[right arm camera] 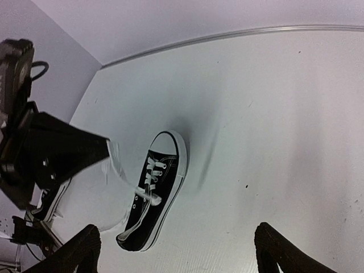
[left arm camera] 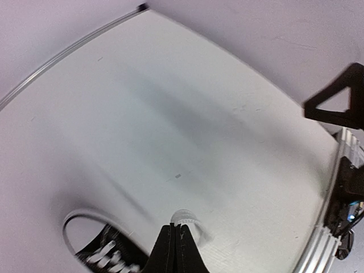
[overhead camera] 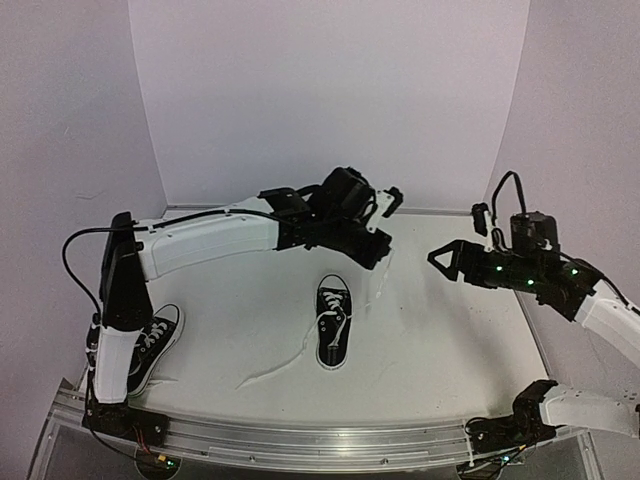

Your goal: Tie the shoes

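**Left gripper pinches a lace, right gripper spread**

In the top view, one shoe (overhead camera: 334, 325) lies mid-frame on the table (overhead camera: 450, 340). The other shoe (overhead camera: 155, 345) sits at the lower left, partly behind the left arm (overhead camera: 210, 245). The left gripper (left arm camera: 175, 239), its fingers pressed together, pinches a white lace (left arm camera: 186, 219) drawn up from the middle shoe. A second lace end (overhead camera: 270, 372) trails across the table toward the lower left. The right gripper (overhead camera: 442, 258) hangs at the right of the frame, jaws spread wide, well apart from both shoes.
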